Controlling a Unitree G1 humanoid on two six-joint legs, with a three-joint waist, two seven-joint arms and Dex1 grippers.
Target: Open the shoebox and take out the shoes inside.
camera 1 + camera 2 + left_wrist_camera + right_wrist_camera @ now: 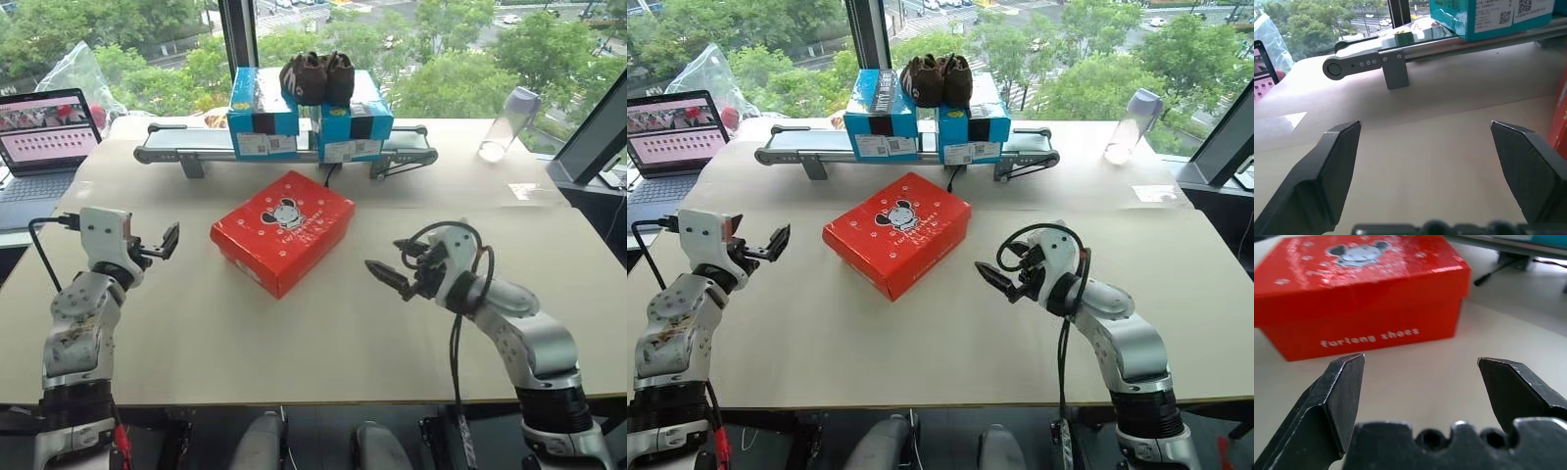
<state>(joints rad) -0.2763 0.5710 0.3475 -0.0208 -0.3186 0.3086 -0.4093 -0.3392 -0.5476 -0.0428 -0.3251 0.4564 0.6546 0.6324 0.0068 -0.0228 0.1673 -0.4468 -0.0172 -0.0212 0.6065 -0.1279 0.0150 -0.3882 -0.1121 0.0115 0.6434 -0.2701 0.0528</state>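
The red shoebox point(282, 231) with white dots and a cartoon mouse on its lid lies shut in the middle of the table point(294, 343). The shoes are in plain view. My left gripper point(167, 242) hovers to the left of the box, a short way off, open and holding nothing. On the box's right, my right gripper point(390, 274) points at its side, also open and empty. In the right wrist view the shoebox point(1366, 289) sits just beyond the spread fingers point(1342, 391). The left wrist view has a sliver of the shoebox point(1562, 112) at its edge.
Behind the box, a small conveyor point(284, 149) carries two blue boxes point(265, 113) with dark brown fuzzy shoes point(317, 76) on top. A laptop point(44, 132) sits at the far left, and a clear bottle point(509, 122) stands at the far right near the window.
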